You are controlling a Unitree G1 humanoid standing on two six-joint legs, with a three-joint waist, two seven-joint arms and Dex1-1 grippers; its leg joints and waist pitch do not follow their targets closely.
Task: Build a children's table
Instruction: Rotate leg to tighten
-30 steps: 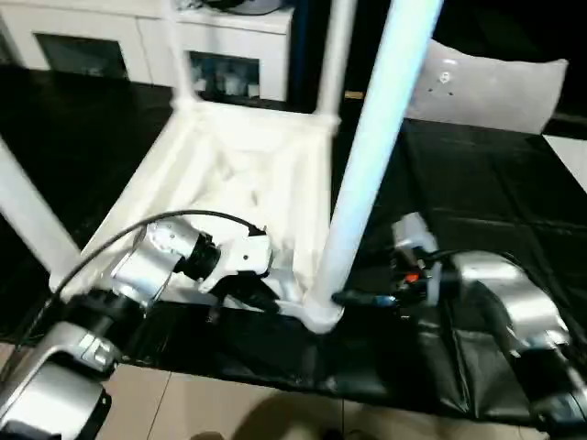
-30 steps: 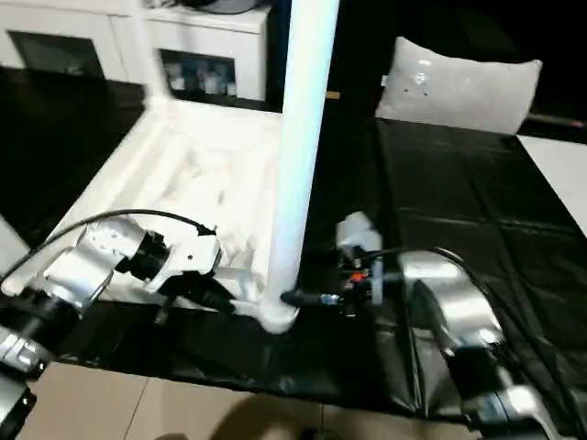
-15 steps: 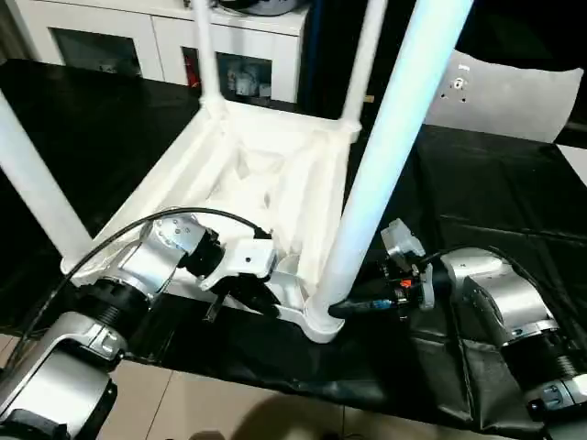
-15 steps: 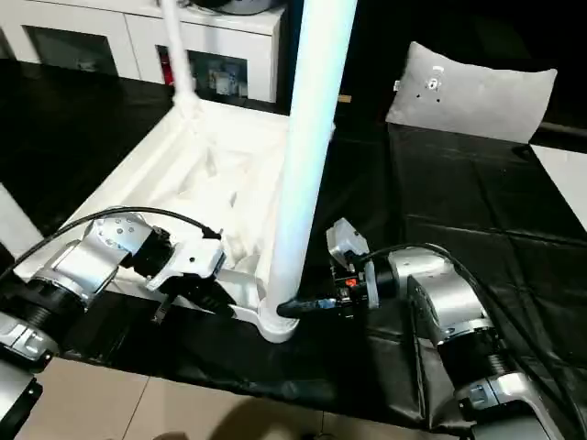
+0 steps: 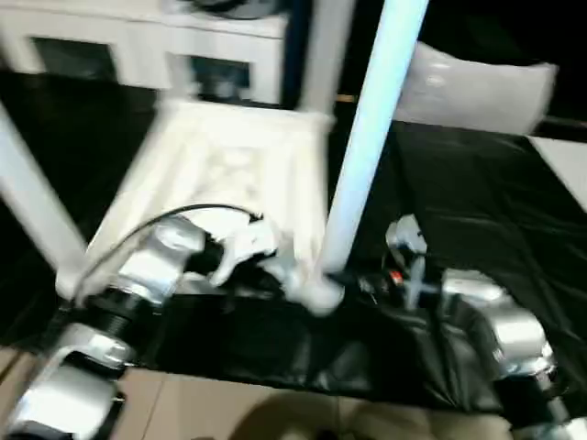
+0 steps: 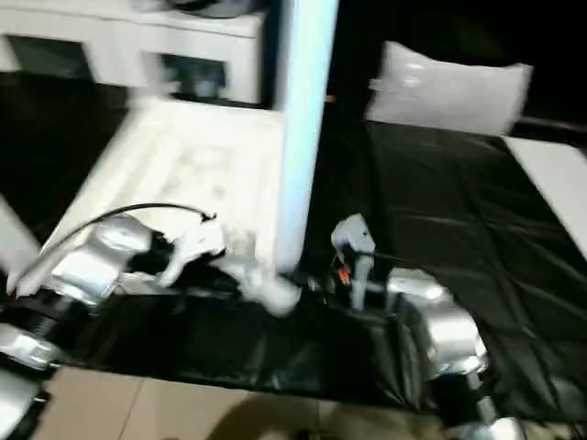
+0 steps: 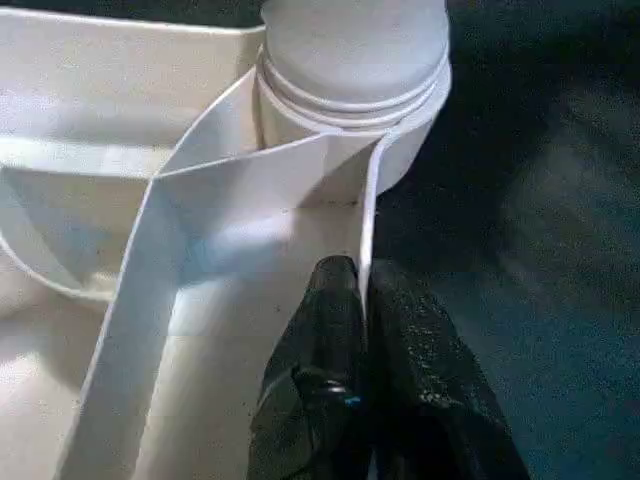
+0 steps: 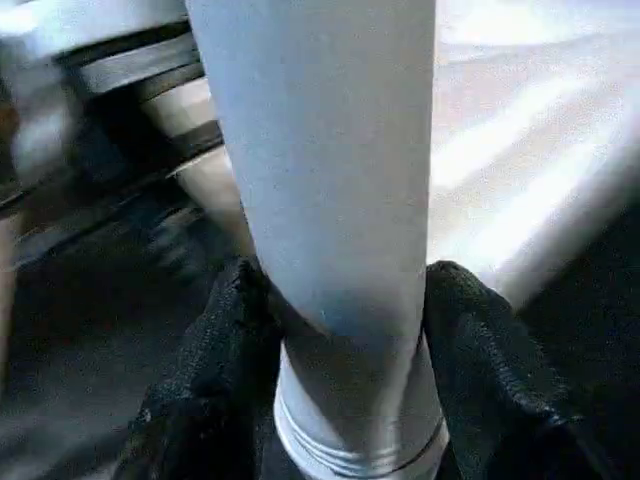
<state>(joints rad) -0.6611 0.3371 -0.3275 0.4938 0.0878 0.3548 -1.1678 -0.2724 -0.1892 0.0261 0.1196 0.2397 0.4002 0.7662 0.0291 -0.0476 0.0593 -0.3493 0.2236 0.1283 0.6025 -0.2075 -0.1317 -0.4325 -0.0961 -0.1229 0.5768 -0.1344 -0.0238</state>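
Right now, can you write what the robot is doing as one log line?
left gripper: shut on thin white plastic tabletop rim | right gripper: around long white tubular leg | leg: standing in round corner socket

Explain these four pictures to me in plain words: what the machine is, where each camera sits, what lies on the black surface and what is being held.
This is a humanoid robot with two silver arms, each ending in a gripper of two black fingers. The two wide pictures come from cameras on its head, looking down over its forearms. The two close pictures come from cameras on its wrists, looking along each gripper's fingers.

On the black sheet lies a white plastic table top, upside down, with legs standing up from its corners. Behind it are a white cabinet and a pillow.

The left gripper is shut on the thin side wall of the table top, beside the near corner socket. The right gripper has one finger on each side of the near leg, just above its base, and appears to grip it.
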